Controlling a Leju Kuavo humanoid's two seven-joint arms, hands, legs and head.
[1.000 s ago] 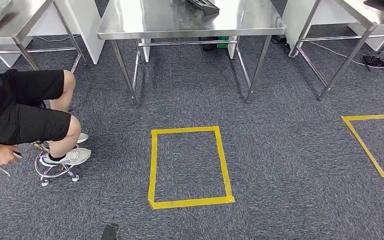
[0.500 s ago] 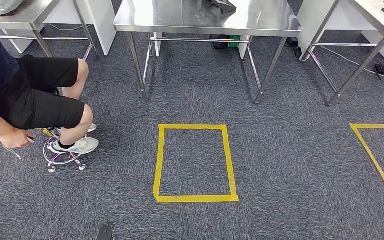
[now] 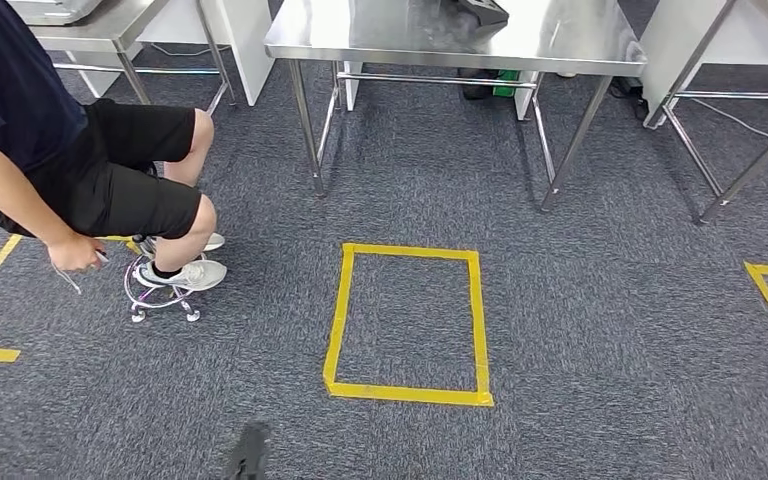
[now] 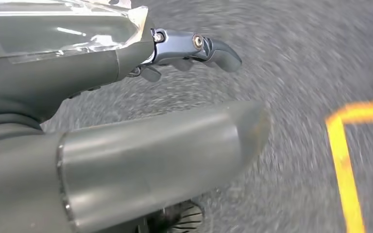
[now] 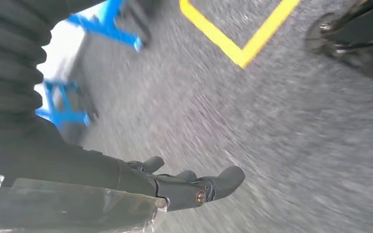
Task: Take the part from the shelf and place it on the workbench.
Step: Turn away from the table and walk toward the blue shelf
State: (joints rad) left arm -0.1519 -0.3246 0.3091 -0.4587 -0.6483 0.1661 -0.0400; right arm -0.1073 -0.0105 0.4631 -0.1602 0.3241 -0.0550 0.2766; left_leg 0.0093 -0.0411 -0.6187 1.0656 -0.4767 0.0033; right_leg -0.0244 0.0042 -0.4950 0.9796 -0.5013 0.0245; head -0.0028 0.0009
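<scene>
Looking down, I see a steel counter (image 3: 560, 45) past a yellow tape box (image 3: 410, 322) on the carpet (image 3: 610, 300). A person (image 3: 70, 150) sits left. Both my left hand (image 4: 141, 97) and right hand (image 5: 126, 194) are open and hold nothing.

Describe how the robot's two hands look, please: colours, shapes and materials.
The left hand has a thick, smooth grey thumb and darker metallic fingers with visible screws. The right hand has a black ribbed cover and dark rounded fingers with a brass-coloured screw.
</scene>
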